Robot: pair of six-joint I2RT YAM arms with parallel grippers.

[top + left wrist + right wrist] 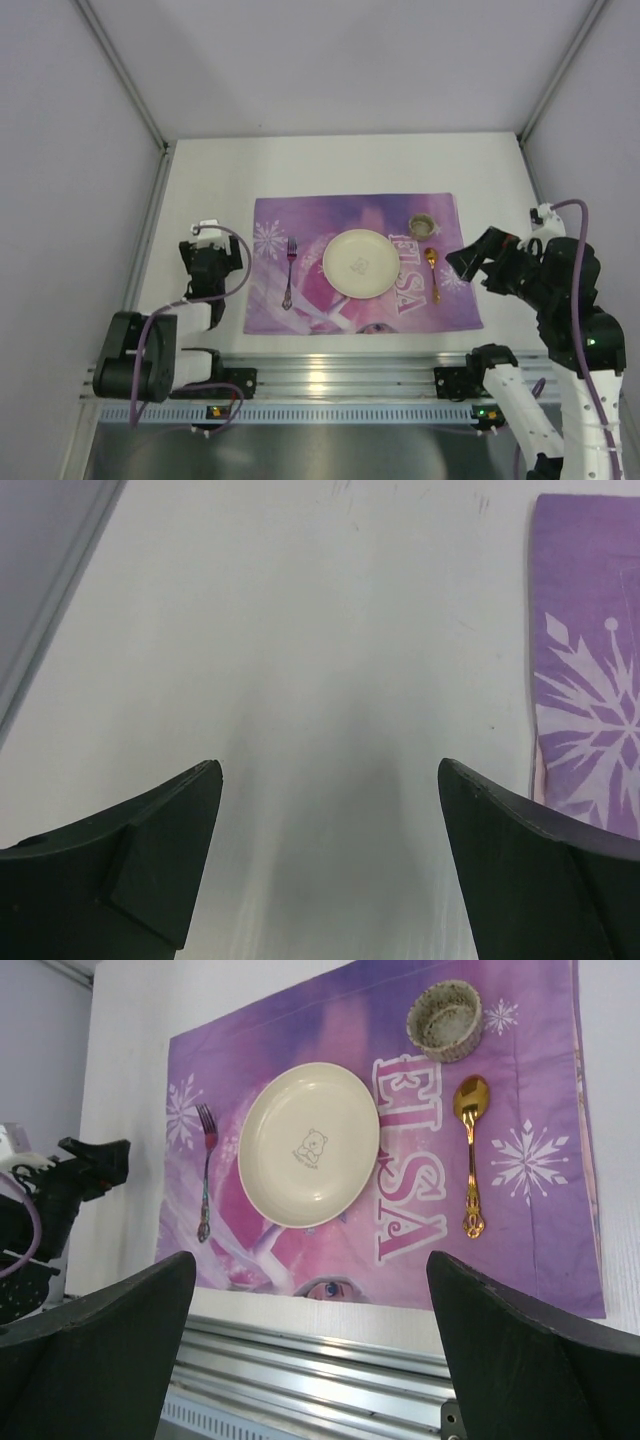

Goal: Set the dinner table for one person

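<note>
White table (340, 165) is seen under and ahead of both grippers. Its ribbed metal rail (330, 375) is set along the near edge, behind the left gripper and just below the right one in the wrist view.

Left gripper (328, 770): the jaws are held wide apart and nothing is gripped. Only bare tabletop is seen between the fingers, with a soft shadow cast on it. The left edge of the purple placemat (310, 215) is seen to this gripper's right, close by but not touched. A white snowflake print is noted on that edge.

Right gripper (310, 1257): the jaws are spread here too, and nothing is held. It is raised off the table at the placemat's right side and is turned towards the setting.

On the placemat, as seen from the right gripper:
- A cream plate (360, 263) is laid ahead at the centre, with a small bear mark on it.
- A fork (290, 272) is laid beyond the plate, towards the left gripper, apart from the rim.
- A gold spoon (433, 272) is laid nearest this gripper, between the plate and the mat's right edge, over the "ELSA" lettering's side.
- A small speckled bowl (423, 224) is set upright just past the spoon's head. Contact between them cannot be judged.
</note>
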